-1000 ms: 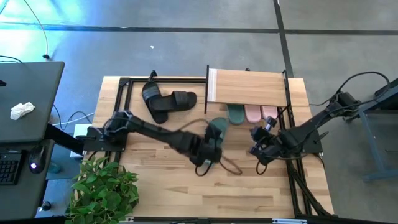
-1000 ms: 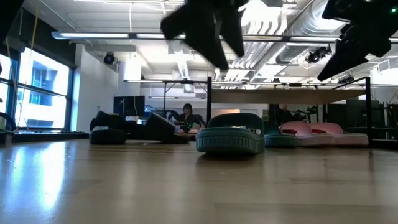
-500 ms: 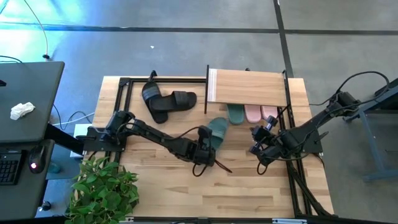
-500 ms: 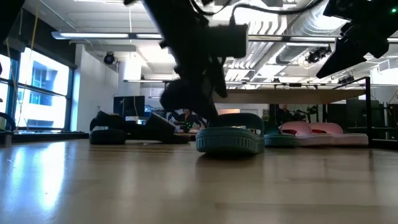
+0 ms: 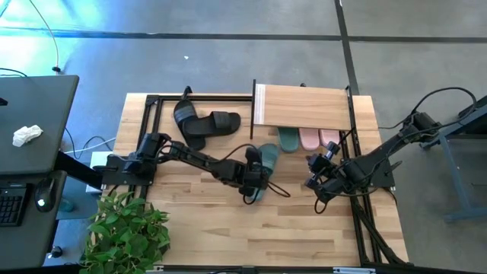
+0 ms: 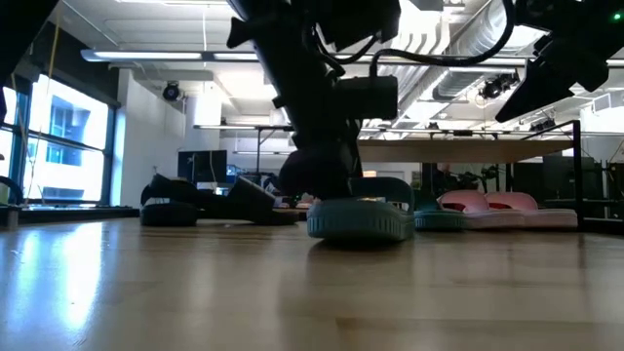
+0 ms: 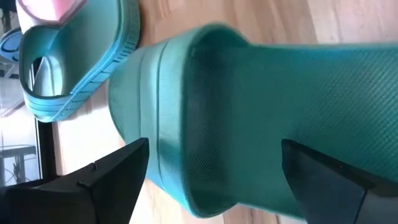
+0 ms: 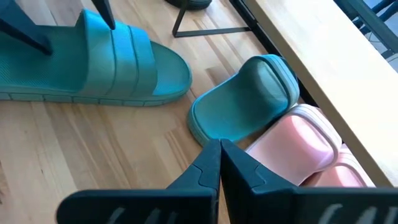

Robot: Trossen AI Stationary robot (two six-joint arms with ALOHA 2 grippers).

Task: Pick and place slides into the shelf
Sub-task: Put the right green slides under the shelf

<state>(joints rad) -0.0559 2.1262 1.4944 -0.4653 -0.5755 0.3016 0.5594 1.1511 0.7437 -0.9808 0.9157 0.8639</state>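
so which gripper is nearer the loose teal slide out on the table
Left. The left gripper is down over the loose teal slide, open fingers on either side of its strap. The right gripper hangs shut off to the slide's right, near the shelf.

Matt rubber on the loose teal slide [image 7: 249, 118], finely pebbled across the footbed, smooth along its raised edge bands. Ribbed grooves round the sole of the second teal slide [image 8: 245, 102]. Soft, smooth, faintly sheened rubber on the pink slides [image 8: 305, 146]. Light, straight-grained wood on the shelf [image 5: 304, 106] top, over thin matt black metal legs. Satin-finished wooden planks across the table [image 6: 292, 292], catching reflections. Matt black plastic on the left gripper [image 7: 211, 180] fingers.
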